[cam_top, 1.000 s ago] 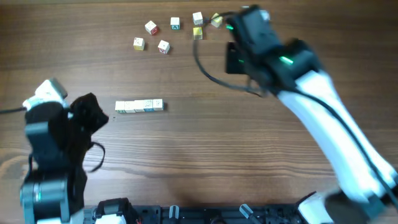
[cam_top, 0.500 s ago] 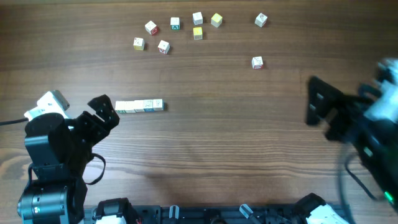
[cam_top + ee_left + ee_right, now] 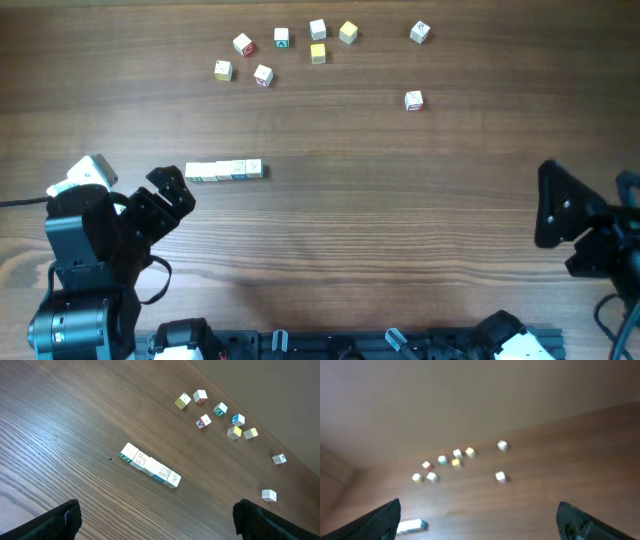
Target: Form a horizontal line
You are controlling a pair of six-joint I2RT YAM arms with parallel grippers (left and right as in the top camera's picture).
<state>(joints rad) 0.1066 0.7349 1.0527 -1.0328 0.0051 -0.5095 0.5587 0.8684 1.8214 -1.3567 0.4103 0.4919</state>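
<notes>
The horizontal line [image 3: 224,171] is a short row of small white cubes touching edge to edge, left of the table's centre. It also shows in the left wrist view [image 3: 150,466] and, blurred, in the right wrist view [image 3: 410,525]. My left gripper [image 3: 172,190] stands open just left of and nearer than the row's left end, not touching it, and nothing lies between its fingers [image 3: 156,517]. My right gripper [image 3: 548,205] is open and empty at the far right, well away from the row [image 3: 477,510].
Several loose cubes lie scattered along the far edge: white ones [image 3: 243,44] [image 3: 263,75] [image 3: 419,33], yellow ones [image 3: 348,32] [image 3: 318,53], and two separate white cubes [image 3: 413,100] farther right, one a little nearer. The arm bases sit at the near corners.
The right arm has swung back from the far cube cluster to the near right side, and its gripper has opened. The left gripper has opened and drawn back slightly from the row.
</notes>
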